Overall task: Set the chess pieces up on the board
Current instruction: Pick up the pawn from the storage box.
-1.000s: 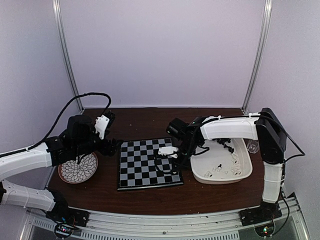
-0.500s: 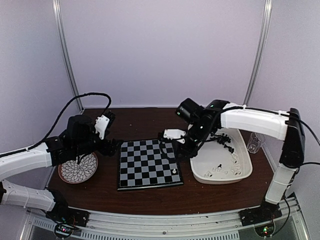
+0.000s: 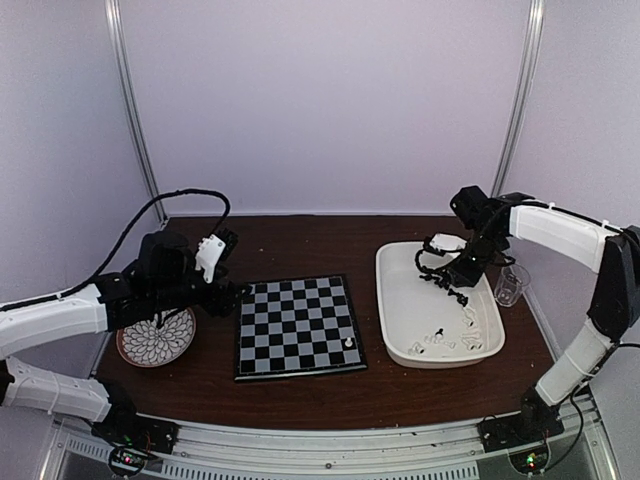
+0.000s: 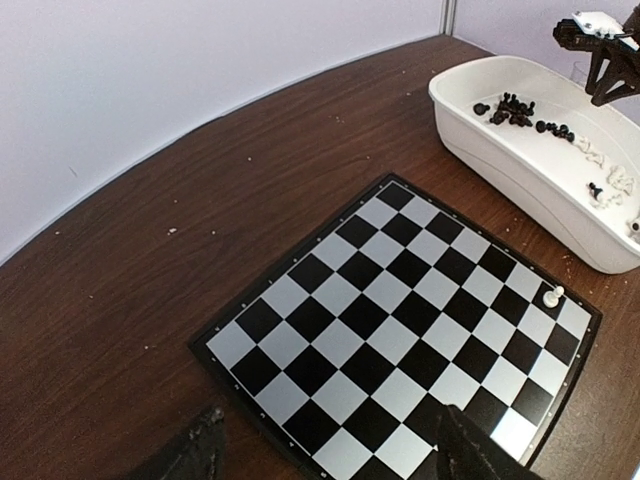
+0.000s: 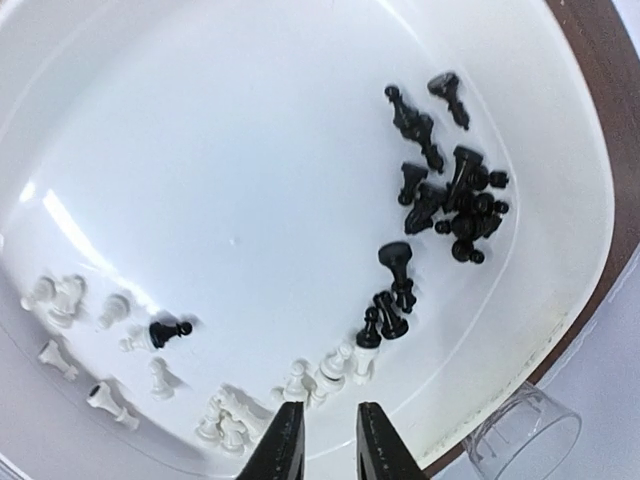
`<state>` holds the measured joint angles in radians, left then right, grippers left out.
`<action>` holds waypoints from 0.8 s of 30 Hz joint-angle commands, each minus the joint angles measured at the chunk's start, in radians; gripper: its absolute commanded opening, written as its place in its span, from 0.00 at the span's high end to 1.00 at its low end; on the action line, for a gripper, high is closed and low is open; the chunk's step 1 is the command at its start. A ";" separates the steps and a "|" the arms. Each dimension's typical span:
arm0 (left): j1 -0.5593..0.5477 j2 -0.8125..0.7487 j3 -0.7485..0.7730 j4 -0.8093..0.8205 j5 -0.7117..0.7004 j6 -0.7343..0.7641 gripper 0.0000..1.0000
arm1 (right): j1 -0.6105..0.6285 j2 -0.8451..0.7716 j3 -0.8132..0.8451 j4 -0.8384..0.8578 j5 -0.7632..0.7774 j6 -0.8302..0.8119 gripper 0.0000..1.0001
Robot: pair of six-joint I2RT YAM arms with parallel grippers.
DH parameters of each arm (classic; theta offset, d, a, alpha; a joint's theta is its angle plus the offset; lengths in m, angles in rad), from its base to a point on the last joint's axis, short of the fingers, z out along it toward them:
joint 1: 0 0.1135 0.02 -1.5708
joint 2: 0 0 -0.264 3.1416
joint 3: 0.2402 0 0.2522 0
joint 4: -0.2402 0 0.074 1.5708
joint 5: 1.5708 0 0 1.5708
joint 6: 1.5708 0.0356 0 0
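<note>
1. Top external view: one board (image 3: 296,325), one tray (image 3: 384,300), one plate (image 3: 150,347) and one clear cup (image 3: 508,287) are shown on the table (image 3: 300,240).
2. One white piece (image 3: 348,342) is seen standing on the board, in the column nearest the tray, close to the near right corner.
3. In the tray, black pieces (image 5: 450,195) are bunched toward the far end, too tangled to be counted. The white pieces (image 5: 225,420) are strewn toward the near end, with one lone black piece (image 5: 168,330) among them.
4. The board is set between plate and tray, apart from both, with bare table on either side. The cup is placed just beside the tray's far right rim.
5. The left gripper (image 4: 330,455) is held raised at the board's left edge, jaws spread wide, nothing between them.
6. The right arm (image 3: 560,228) is arched over the tray. The right gripper (image 5: 322,440) is pointed down, its fingers narrowly parted, nothing held.
</note>
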<state>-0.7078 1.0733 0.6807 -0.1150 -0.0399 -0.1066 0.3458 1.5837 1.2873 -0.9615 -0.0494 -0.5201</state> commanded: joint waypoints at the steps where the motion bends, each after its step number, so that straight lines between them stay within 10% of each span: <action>1: 0.000 0.034 0.031 0.010 0.040 0.005 0.29 | -0.021 0.014 -0.036 -0.002 0.118 0.002 0.80; 24: 0.000 0.025 0.022 0.010 0.104 0.008 0.36 | -0.093 0.302 -0.013 0.073 0.207 0.052 0.87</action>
<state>-0.7078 1.1042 0.6830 -0.1356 0.0429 -0.1062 0.2588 1.8797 1.2652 -0.9108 0.1055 -0.4843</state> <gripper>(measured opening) 0.642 0.134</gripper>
